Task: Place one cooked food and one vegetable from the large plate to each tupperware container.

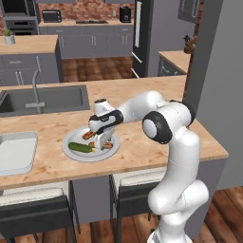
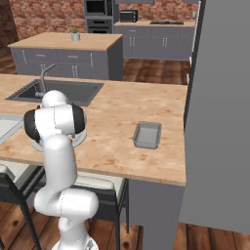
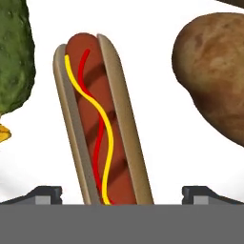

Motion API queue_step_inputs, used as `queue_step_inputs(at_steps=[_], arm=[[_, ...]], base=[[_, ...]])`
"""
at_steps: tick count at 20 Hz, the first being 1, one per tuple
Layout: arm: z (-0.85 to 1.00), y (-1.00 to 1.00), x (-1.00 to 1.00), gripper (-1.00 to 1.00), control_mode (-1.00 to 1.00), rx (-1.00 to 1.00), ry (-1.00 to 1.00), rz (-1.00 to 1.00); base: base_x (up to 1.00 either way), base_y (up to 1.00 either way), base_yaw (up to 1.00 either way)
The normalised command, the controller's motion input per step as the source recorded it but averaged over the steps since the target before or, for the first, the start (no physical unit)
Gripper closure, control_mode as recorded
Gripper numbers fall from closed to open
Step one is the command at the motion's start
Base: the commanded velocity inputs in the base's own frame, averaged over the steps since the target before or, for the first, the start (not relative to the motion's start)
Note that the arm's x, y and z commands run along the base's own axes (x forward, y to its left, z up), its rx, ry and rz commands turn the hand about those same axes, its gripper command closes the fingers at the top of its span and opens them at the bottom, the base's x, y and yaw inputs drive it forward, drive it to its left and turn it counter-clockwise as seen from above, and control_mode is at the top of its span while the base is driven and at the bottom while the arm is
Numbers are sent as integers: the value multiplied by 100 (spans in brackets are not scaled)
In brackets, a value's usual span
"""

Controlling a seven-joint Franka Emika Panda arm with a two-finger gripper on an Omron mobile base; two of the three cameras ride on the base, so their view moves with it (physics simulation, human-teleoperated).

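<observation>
No text, label, brand, number or sign can be read anywhere here, not on the food, the trays, the appliances or the surface

We see the gripper (image 1: 101, 141) spread wide low over the round pale grey-white plate (image 1: 71, 152), its finger tips (image 3: 45, 194) straddling the hot dog in its tan bun (image 3: 97, 119) with white plate bare on both sides. A bumpy green cucumber (image 3: 14, 57) crowds one flank, a brown potato (image 3: 214, 76) the other. The wooden bench (image 1: 156, 147) lies open beside the plate.
</observation>
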Motion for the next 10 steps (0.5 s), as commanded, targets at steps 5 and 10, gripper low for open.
queue_step_inputs(at_steps=[5, 10], arm=[[-32, 0, 8, -100, -100, 0, 0, 1], [-8, 0, 1, 100, -100, 0, 0, 1]], base=[[0, 0, 0], [0, 0, 0]])
